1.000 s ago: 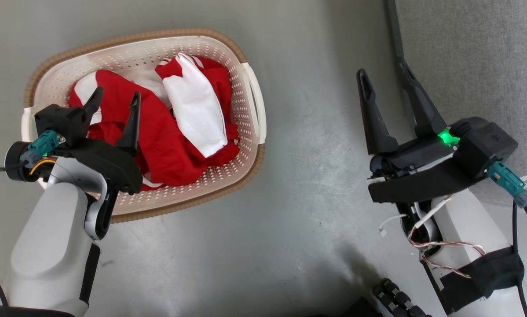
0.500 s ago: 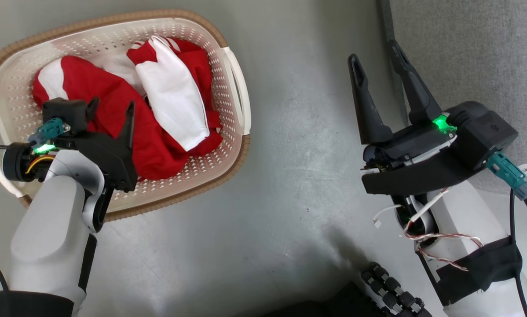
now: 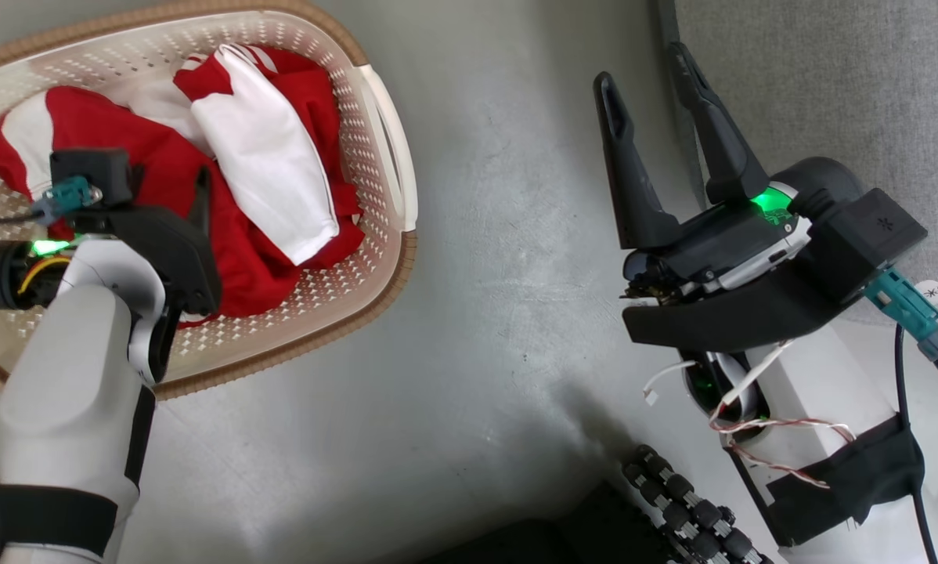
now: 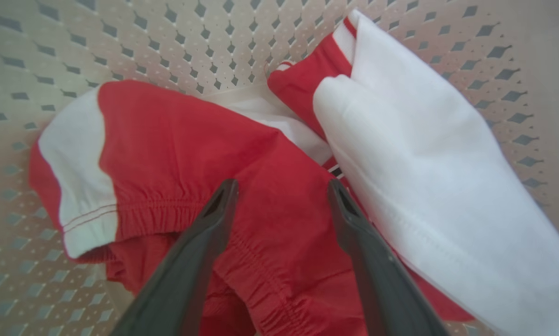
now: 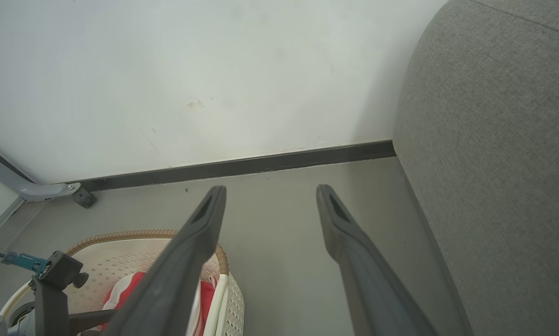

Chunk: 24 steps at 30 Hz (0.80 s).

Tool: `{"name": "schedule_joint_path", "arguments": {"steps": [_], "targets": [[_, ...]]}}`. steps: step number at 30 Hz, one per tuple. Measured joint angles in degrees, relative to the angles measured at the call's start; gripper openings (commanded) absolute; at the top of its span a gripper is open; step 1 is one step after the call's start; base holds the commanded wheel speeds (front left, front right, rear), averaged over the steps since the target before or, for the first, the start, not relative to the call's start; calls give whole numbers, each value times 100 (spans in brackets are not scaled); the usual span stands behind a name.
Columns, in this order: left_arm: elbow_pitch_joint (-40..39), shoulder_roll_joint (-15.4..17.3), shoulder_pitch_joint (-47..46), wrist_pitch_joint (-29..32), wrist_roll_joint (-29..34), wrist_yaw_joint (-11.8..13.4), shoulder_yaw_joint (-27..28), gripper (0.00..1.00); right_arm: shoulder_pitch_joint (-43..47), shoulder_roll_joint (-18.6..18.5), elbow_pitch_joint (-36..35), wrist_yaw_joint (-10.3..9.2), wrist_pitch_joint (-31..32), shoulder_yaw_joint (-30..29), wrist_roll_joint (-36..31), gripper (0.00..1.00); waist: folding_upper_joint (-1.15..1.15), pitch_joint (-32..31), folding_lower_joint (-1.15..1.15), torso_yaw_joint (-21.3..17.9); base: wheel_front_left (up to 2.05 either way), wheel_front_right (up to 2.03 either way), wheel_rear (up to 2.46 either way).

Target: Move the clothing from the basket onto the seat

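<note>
One: Left gripper [image 4: 282, 186] has tipped lower into the basket [image 3: 312, 290] than a second ago. The whole head view has slid as well, so the basket sitting nearer 9 o'clock is the camera's doing.

Two: And its fingers?

One: Spread, with the tips over the red clothing [image 4: 167, 135], close by a gathered waistband. Whether they touch the fabric I cannot tell.

Two: Where does the clothing lie?

One: All of it in the basket, at 10 o'clock in the head view. In the left wrist view a white panel [image 4: 424, 163] lies at 3 o'clock of the fingers, folded over the red.

Two: What about the right gripper?

One: The right gripper [image 3: 641, 64] hangs above the floor [image 3: 500, 235] at 2 o'clock in the head view, well apart from the basket. Its fingers are spread and point toward 12 o'clock.

Two: And the seat?

One: The seat [image 3: 829, 94] is at 1 o'clock, just beside that gripper — one finger overlaps its edge in the head view. In the right wrist view the wall [image 5: 214, 70] stands at 12 o'clock, the seat at 3 and the basket at 7.
</note>
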Motion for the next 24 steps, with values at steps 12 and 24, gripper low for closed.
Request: {"name": "schedule_joint_path", "arguments": {"steps": [12, 24], "targets": [[489, 43, -294, 377, 63, 200, -54, 100, -20, 8, -120, -164, 0, 296, 154, 100, 0, 158, 0, -203, 0, 0, 0], [864, 11, -391, 699, 219, 249, -204, 20, -20, 9, -140, -264, -1, 301, 154, 100, 0, 164, 0, -299, 0, 0, 0]]}}
